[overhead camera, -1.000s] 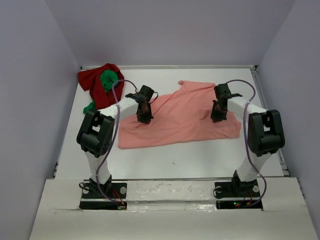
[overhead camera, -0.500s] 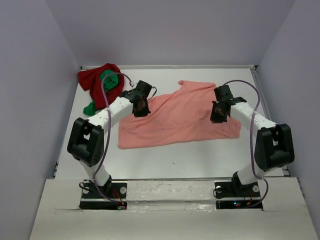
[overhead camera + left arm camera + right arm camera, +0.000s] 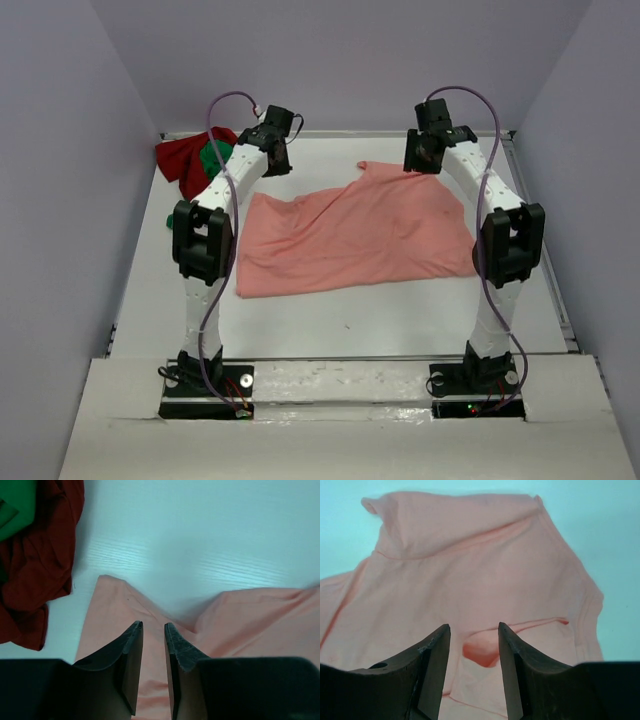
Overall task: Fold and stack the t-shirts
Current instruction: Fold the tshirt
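Left gripper (image 3: 273,160) and right gripper (image 3: 424,160) both empty above the pink shirt

Left gripper's jaws stand only slightly apart and hold nothing. Right gripper's jaws are wider apart, also with nothing between them. Both hang high over the far part of the white table (image 3: 350,325).

The salmon-pink t-shirt (image 3: 350,235) lies spread out in the middle of the table. Its long axis goes left to right, and one pointed part reaches toward the far edge. A broad bare strip of table lies between its near hem and the arm bases, and another on its left.

The dark red t-shirt (image 3: 178,160) is crumpled in the far-left corner, near the pink shirt's corner but apart from it. The bright green t-shirt (image 3: 212,160) is bundled in this heap, and the left arm partly hides it
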`<state>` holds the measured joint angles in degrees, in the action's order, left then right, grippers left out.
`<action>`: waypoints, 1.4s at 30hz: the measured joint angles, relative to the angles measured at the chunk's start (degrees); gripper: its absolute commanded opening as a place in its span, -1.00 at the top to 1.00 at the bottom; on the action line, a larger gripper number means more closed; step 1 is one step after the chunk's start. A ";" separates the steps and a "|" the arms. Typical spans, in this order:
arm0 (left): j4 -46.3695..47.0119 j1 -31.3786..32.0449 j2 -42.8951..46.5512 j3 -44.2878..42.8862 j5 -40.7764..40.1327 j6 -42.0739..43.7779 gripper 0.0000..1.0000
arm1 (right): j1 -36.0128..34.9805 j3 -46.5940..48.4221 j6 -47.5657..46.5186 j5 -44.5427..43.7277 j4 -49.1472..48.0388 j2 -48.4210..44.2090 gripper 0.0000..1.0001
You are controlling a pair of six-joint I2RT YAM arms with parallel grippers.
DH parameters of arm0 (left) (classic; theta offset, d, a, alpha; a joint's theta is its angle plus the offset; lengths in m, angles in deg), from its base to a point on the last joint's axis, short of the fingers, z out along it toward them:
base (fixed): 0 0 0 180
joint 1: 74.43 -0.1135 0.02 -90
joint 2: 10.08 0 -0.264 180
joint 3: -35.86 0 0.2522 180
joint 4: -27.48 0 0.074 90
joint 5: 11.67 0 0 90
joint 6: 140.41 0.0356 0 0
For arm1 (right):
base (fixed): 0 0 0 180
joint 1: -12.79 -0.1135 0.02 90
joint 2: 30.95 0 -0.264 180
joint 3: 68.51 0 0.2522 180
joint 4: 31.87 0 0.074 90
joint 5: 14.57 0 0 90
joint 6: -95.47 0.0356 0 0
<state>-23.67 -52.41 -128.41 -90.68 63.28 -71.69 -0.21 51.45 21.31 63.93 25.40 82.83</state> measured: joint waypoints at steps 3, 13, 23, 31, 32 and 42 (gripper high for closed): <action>-2.29 -2.62 -5.99 -2.27 1.44 0.83 0.34 | 0.00 6.40 -1.64 -0.09 2.56 3.45 0.01; -6.14 -7.28 -14.14 -6.51 4.76 1.70 0.34 | 3.58 32.44 -5.95 2.73 7.93 20.81 -0.07; -6.03 -7.06 -14.03 -6.84 4.94 1.46 0.52 | 11.52 36.76 -5.70 9.49 11.52 28.30 1.00; -2.25 -6.82 -5.86 1.09 3.80 -0.22 1.00 | 10.56 26.18 -5.73 9.18 10.88 24.48 1.00; -1.53 -6.67 -4.37 2.16 3.72 -0.20 1.00 | 10.43 24.59 -5.53 9.18 10.60 23.89 1.00; 1.20 1.05 -1.31 6.05 5.62 -0.09 1.00 | 10.27 15.39 -4.42 9.16 9.11 20.61 1.00</action>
<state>-22.47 -51.36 -129.72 -84.62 68.90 -71.78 10.07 66.83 16.89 73.08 34.51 103.44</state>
